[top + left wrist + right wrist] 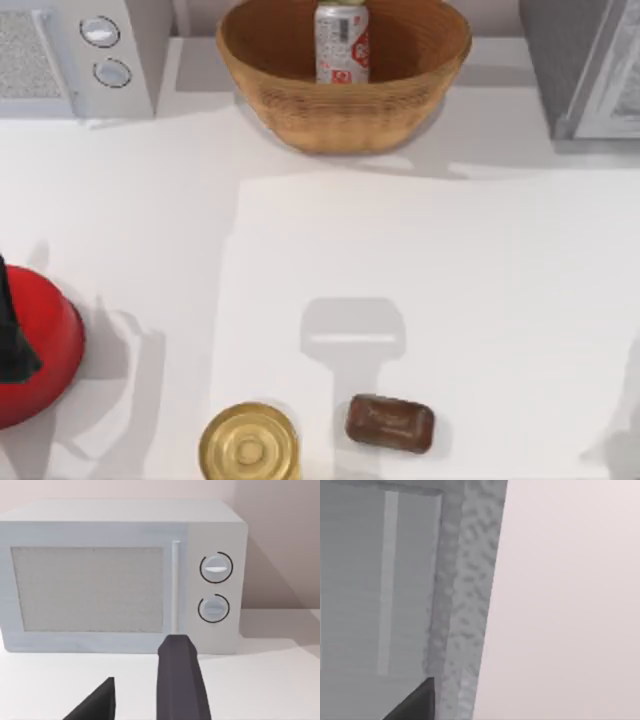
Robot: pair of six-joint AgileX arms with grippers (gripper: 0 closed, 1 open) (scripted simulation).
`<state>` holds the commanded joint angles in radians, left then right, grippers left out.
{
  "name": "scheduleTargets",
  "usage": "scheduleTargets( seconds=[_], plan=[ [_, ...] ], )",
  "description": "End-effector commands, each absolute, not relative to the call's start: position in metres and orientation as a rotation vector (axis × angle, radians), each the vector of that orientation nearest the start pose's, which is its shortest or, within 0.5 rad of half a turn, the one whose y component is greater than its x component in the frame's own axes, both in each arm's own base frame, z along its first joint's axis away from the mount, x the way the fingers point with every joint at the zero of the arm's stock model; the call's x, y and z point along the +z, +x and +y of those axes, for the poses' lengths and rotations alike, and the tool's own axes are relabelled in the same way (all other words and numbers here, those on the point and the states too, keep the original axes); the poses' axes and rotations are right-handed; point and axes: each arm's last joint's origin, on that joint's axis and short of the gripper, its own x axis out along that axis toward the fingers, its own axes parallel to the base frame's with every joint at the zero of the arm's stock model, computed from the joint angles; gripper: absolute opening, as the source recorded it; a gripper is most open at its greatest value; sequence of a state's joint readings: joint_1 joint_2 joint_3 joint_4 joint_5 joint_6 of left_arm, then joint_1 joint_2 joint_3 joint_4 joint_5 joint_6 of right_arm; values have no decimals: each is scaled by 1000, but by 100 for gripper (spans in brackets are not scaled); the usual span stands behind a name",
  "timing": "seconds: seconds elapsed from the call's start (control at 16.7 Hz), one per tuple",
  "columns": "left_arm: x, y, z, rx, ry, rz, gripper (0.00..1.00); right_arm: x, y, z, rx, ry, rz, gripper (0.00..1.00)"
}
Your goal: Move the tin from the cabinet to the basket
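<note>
One tin [342, 42] stands upright inside the basket [300, 100] at the far middle of the table [450, 300], its red label marks facing the top camera. At the far right corner stands the cabinet [585, 65], dark grey side and pale framed door (the door [380, 580] also appears close up in the right wrist view). The left gripper [137, 700] hangs before the white microwave [120, 575] at the far left, its two dark fingers [180, 680] spread apart with nothing between them. Whether the right gripper is wide or narrow cannot be told. Near the front edge sit a gold round tin [249, 443], a brown block [390, 423] just beside it, and a red rounded object [35, 350] at the left.
</note>
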<state>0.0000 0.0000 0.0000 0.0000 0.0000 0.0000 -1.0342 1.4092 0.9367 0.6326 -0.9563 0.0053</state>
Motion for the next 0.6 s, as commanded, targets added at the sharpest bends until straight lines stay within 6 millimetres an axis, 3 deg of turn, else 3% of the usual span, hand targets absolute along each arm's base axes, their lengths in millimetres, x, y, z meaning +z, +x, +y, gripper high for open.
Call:
scheduleTargets(
  seconds=[0.3,0.6],
  plan=[
    [160,106,-1,0,0,0,100,421,179,-243,-54,-152,-76,100],
    [160,106,-1,0,0,0,100,485,165,-221,-25,-71,-34,100]
  ],
)
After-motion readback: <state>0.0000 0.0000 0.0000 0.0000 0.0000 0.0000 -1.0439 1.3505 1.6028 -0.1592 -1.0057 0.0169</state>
